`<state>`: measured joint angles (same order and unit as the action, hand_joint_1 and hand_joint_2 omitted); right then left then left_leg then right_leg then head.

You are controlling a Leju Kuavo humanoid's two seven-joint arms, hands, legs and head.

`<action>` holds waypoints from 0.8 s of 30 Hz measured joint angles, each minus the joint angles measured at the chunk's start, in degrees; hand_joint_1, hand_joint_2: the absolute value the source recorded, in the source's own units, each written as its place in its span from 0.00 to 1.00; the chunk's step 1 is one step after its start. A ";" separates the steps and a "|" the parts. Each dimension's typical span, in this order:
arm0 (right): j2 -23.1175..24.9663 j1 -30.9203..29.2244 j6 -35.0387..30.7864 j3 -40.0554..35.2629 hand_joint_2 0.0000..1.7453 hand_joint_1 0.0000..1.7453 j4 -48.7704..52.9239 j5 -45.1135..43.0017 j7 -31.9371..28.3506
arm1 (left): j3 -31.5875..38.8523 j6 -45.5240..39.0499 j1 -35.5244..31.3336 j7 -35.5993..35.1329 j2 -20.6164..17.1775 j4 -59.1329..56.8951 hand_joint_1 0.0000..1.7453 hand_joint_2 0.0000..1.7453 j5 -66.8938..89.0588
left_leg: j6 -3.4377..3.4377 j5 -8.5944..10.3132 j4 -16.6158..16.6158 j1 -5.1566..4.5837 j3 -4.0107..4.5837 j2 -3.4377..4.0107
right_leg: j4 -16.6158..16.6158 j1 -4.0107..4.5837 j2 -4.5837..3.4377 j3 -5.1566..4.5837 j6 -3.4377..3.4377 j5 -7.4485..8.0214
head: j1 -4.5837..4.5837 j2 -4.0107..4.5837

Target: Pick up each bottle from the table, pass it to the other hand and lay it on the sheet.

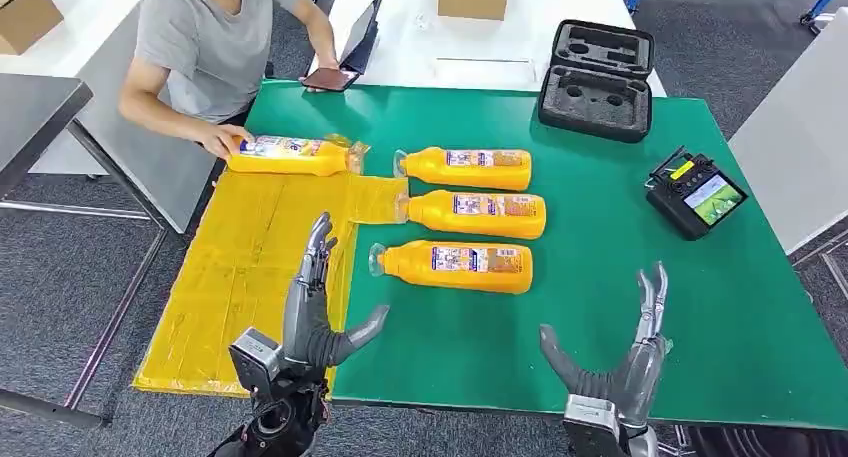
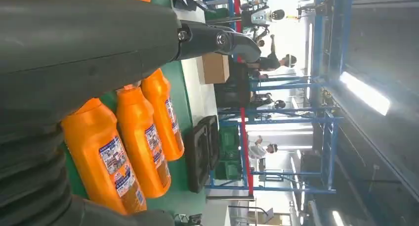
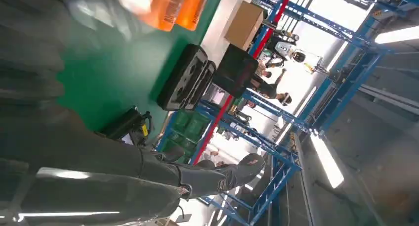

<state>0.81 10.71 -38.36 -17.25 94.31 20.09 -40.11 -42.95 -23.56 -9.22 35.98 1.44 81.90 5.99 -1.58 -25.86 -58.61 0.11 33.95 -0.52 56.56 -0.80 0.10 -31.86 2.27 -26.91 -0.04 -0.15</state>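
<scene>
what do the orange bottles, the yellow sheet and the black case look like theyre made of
Orange bottles: likely glossy plastic, with highlights and paper-like labels. Yellow sheet: apparently thin plastic film or taped wrap; it shows creases and shiny bands. Black case: probably moulded foam inside a fabric or plastic shell, matte, with cut-out recesses.

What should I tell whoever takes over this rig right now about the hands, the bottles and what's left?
Left hand: open, holding nothing, raised over the near edge of the yellow sheet.
Right hand: open, holding nothing, raised over the near edge of the green table.
Done: one bottle lies at the sheet's far end; a person's hand touches it.
Left: three bottles lie in a row on the table, far, middle, near, none touched by the robot's hands. The middle one's cap end is at the sheet's edge. Each is to be picked up, passed across and laid on the sheet.
</scene>
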 measured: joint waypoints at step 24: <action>0.74 0.50 2.05 1.77 1.00 0.00 -1.01 2.97 0.00 | 0.00 -0.98 0.01 0.00 -0.02 0.00 0.00 1.00 0.11 | 0.00 0.00 0.00 0.00 0.00 -0.01 | 0.00 0.00 0.00 0.01 0.00 0.00 | 0.00 -0.02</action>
<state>1.55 11.22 -36.30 -15.47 93.31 23.06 -40.11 -42.95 -24.55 -9.22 35.98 1.42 81.90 6.10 -1.58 -25.86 -58.60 0.11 33.95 -0.53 56.56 -0.80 0.11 -31.85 2.27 -26.91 -0.04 -0.17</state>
